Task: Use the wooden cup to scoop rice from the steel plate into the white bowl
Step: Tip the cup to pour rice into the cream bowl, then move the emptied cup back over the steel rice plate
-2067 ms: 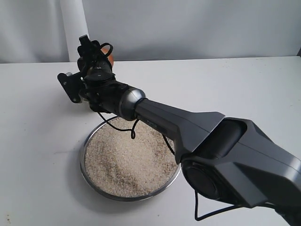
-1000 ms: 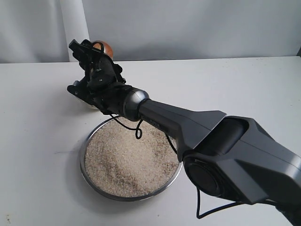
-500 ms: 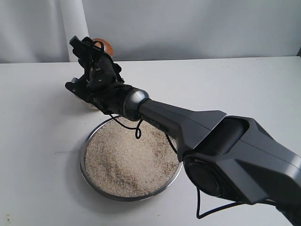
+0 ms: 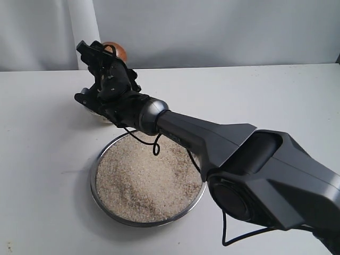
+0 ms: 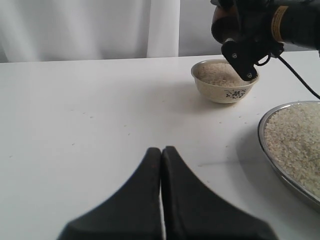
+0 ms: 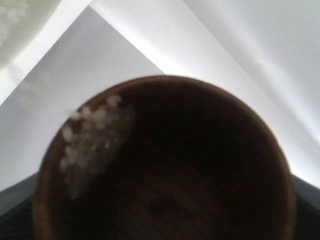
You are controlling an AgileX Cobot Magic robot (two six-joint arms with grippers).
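My right gripper (image 4: 105,59) reaches across to the far left and is shut on the wooden cup (image 4: 115,51), held above the white bowl (image 5: 225,87). In the exterior view only a sliver of that bowl (image 4: 100,117) shows under the wrist. The bowl holds rice (image 5: 217,75). Inside the cup (image 6: 200,165) a few grains (image 6: 92,137) cling to one side; the rest is dark. The steel plate (image 4: 92,183) lies nearer, heaped with rice (image 4: 143,178). My left gripper (image 5: 161,150) is shut and empty, low over bare table, well short of the bowl.
The right arm's long dark forearm (image 4: 212,141) crosses over the plate's far right side, and a black cable (image 4: 155,146) hangs from the wrist above the rice. A white wall and a pale curtain (image 5: 75,27) stand behind the table's far edge.
The right wrist has rolled and the cup has risen a little above the bowl, tipping back. Over the last half second almost nothing has moved.
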